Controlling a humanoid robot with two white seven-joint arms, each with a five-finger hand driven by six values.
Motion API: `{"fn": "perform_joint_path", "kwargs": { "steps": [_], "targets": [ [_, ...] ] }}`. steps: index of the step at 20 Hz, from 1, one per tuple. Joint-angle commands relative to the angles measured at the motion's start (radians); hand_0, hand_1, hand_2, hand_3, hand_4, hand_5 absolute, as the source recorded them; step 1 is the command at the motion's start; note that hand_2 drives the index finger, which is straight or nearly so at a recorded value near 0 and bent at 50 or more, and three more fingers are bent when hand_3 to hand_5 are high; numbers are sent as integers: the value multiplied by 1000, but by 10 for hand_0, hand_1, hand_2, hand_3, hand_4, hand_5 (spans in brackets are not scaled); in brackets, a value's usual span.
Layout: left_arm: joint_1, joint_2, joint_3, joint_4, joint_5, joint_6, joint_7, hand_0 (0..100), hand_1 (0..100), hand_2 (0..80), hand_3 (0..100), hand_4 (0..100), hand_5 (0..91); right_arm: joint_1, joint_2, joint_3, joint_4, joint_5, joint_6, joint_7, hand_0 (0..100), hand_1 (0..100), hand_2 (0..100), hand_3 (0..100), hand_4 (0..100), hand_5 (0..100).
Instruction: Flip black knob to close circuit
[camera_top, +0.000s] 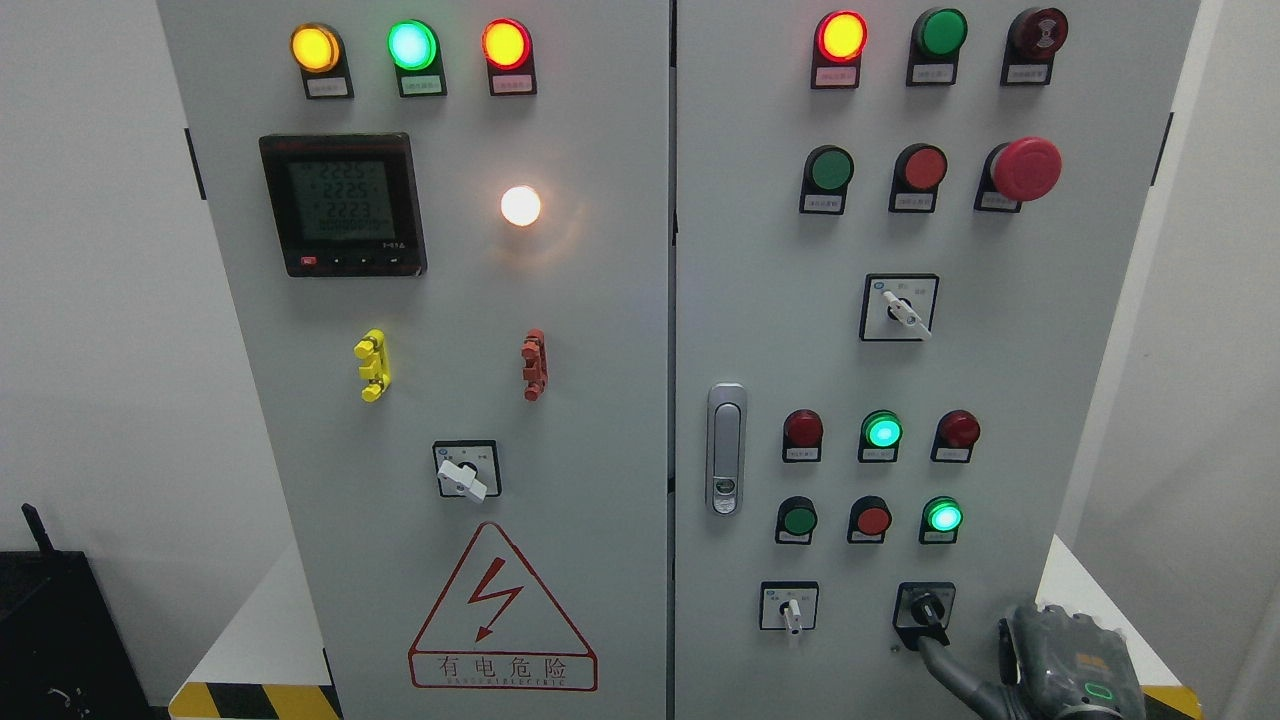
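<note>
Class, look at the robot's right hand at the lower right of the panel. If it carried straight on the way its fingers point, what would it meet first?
Most likely the black knob: a finger of the right hand points up-left at it and seems to reach it already, though depth is unclear.

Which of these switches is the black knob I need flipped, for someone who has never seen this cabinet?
Take the right door of the grey cabinet and go to its bottom row, below the small round buttons. Two rotary switches sit there: the black knob is the right-hand one, beside the right hand coming up from the lower right corner. It alone has a black plate and black handle; the white-handled switch has a white face.
</note>
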Motion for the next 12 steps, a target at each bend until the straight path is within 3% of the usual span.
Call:
{"fn": "perform_joint_path", "kwargs": {
  "steps": [1,6,12],
  "targets": [
    [0,-1,11,0,8,4,0,0,0,0,49,26,0,0,-8,-38,0,-43,5,-2,0,29,881,1000,831,886],
    [0,1,11,0,8,4,0,0,0,0,49,26,0,4,-14,-30,-1,-49,8,-14,0,26,881,1000,832,886],
    [0,-1,11,0,8,4,0,0,0,0,49,26,0,3,9,2,-4,-46,25,-32,0,7,881,1000,833,880]
  ]
}}
